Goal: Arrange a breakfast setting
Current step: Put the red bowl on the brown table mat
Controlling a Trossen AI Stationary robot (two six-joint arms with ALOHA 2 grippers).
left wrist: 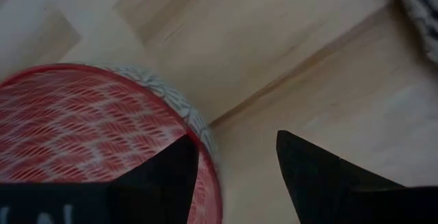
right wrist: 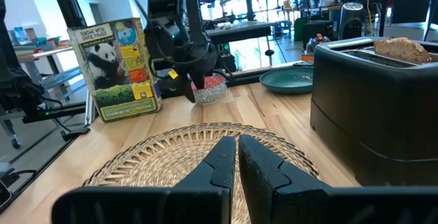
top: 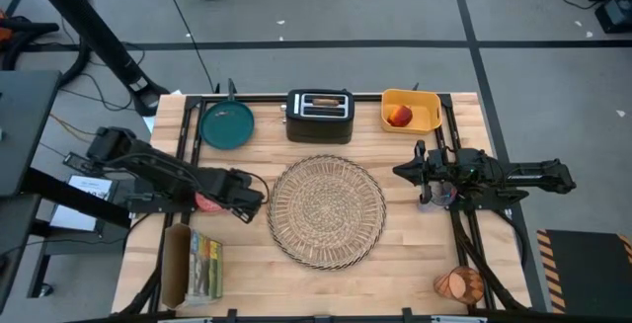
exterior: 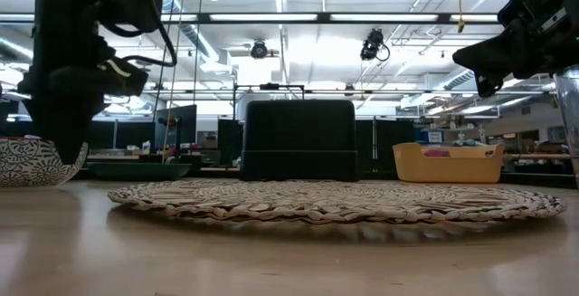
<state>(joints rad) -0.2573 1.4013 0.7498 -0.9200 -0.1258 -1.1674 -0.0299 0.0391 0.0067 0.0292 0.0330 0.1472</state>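
Just astride the small cereal bowl [left wrist: 89, 135] rim — left claw [left wrist: 236, 172], half open.

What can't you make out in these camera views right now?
- Small cereal bowl: high view, mostly hidden under the left end effector.
- Toast slice: right wrist view, lower part hidden in the toaster.
- Tumbler: low view, cut off by the edge.
- Blue spoon: not visible in any view.
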